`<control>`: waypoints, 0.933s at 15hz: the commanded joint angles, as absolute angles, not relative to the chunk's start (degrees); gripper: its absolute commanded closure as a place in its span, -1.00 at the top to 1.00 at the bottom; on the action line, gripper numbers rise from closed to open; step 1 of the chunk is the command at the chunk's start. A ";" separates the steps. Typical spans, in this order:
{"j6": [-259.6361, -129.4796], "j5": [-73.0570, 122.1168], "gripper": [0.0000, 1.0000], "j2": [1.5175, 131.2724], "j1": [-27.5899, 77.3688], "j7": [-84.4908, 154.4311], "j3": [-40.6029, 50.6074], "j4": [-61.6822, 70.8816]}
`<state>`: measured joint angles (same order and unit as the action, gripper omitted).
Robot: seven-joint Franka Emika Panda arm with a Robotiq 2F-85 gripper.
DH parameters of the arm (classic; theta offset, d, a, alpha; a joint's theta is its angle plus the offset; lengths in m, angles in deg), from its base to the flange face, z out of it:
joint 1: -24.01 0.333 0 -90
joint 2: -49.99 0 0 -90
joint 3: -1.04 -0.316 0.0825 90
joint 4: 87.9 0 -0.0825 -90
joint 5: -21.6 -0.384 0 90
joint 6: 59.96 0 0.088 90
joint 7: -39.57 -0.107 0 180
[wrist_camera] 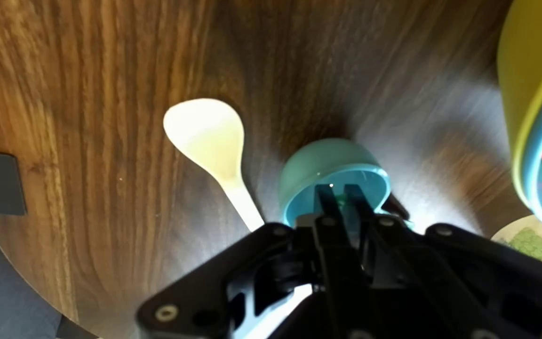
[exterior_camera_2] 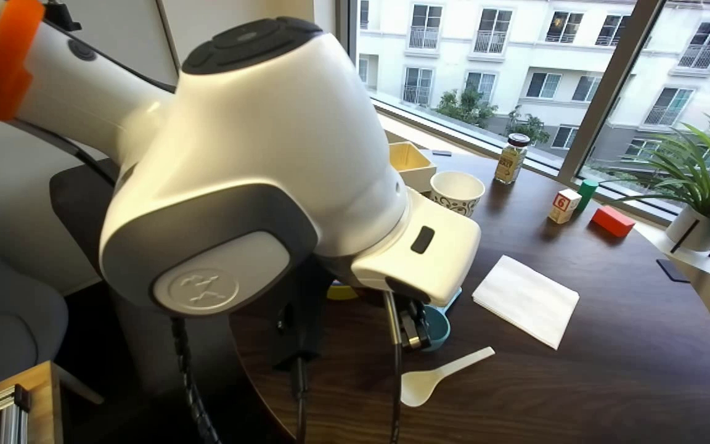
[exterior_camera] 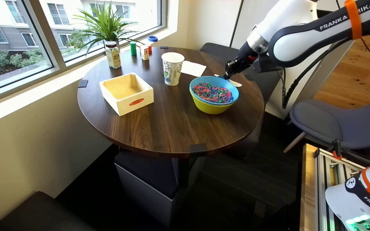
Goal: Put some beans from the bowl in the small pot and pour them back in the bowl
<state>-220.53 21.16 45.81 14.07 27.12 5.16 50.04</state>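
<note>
The bowl (exterior_camera: 211, 108) stands on the round table, yellow-green outside and blue inside. It holds a heap of multicoloured beans (exterior_camera: 212, 92); its edge shows at the right of the wrist view (wrist_camera: 527, 89). The small pot (wrist_camera: 320, 157) is a blue-green cup with a handle, beside the bowl, also in an exterior view (exterior_camera_2: 440, 336). My gripper (wrist_camera: 340, 188) points down at the pot, its fingertips over the opening with a narrow gap between them. Whether they pinch the near wall is hidden. A green spot shows inside the pot between the fingers.
A white spoon (wrist_camera: 210, 136) lies close to the pot. A folded napkin (exterior_camera_2: 526, 302), a patterned paper cup (exterior_camera: 172, 69), a wooden tray (exterior_camera: 136, 102), a jar (exterior_camera: 112, 55) and small blocks (exterior_camera_2: 564, 205) stand on the table. The arm hides most of the bowl in an exterior view.
</note>
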 commanded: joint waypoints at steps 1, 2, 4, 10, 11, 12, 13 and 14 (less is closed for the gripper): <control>-222.07 21.73 -0.96 47.08 14.75 26.54 5.87 49.45; -222.10 21.84 -0.77 47.16 14.72 26.48 5.88 49.40; -222.11 21.80 -0.27 47.26 14.71 26.42 5.92 49.31; -222.19 21.47 0.49 47.40 14.85 26.59 6.01 48.23; -222.24 21.41 0.66 47.32 14.90 26.64 6.01 48.02; -222.30 21.34 0.70 47.17 14.95 26.65 5.99 47.89; -222.21 21.34 0.78 46.78 15.04 26.57 5.90 47.83; -221.83 21.42 0.91 45.84 15.28 26.50 5.67 47.91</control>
<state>-220.75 21.16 46.57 14.19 27.12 5.32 47.95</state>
